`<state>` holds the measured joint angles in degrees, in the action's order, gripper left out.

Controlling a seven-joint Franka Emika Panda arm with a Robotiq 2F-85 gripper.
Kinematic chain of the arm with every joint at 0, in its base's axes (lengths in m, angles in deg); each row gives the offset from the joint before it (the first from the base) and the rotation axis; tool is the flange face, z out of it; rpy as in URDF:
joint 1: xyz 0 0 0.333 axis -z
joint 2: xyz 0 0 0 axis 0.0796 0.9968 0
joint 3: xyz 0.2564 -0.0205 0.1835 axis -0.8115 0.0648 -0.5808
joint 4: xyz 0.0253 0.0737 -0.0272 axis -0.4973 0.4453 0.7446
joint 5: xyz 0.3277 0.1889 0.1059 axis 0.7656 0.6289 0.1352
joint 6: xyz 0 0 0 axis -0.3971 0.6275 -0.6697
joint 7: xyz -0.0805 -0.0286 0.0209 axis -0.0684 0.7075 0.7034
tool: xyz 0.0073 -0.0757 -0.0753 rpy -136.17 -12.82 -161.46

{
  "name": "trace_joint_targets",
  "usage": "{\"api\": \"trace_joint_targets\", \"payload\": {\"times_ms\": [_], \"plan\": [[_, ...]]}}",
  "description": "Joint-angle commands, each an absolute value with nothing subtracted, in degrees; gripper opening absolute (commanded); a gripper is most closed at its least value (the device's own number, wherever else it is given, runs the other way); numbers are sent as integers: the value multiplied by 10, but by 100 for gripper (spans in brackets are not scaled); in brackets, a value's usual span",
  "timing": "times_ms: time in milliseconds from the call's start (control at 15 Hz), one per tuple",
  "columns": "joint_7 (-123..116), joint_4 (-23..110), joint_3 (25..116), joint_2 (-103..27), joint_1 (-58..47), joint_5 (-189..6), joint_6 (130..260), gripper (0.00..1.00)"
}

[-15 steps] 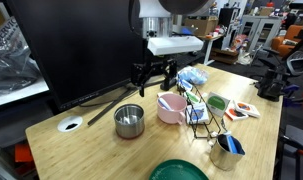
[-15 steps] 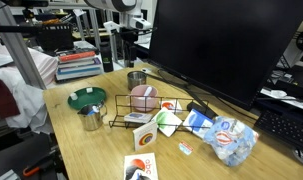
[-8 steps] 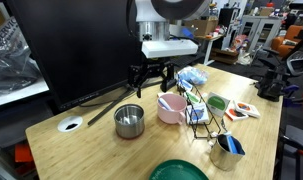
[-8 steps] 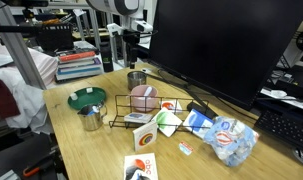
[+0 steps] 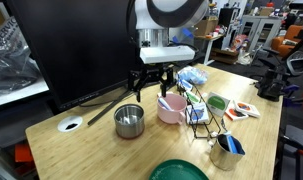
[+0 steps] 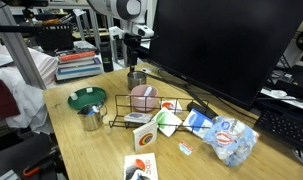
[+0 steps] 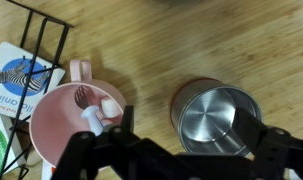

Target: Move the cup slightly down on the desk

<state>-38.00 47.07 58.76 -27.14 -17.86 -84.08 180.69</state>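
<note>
The shiny silver cup stands on the light wood desk, left of the pink cup that holds a utensil. In the other exterior view the silver cup stands behind the pink cup. My gripper is open and empty, hovering above the desk between the two cups. In the wrist view its open left finger is over the pink cup and the right one over the silver cup, and the pink cup lies to the left.
A large dark monitor stands behind the cups. A black wire rack, packets, a smaller steel cup with blue items, a green plate and a white grommet are on the desk.
My gripper has moved down a little. The cups have not moved.
</note>
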Motion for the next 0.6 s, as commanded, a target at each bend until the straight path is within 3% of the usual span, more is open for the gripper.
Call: {"api": "trace_joint_targets", "payload": {"times_ms": [0, 533], "plan": [[-391, 424, 596, -223, -183, -801, 1805, 100], [-452, 385, 611, -153, -200, -795, 1858, 100]]}}
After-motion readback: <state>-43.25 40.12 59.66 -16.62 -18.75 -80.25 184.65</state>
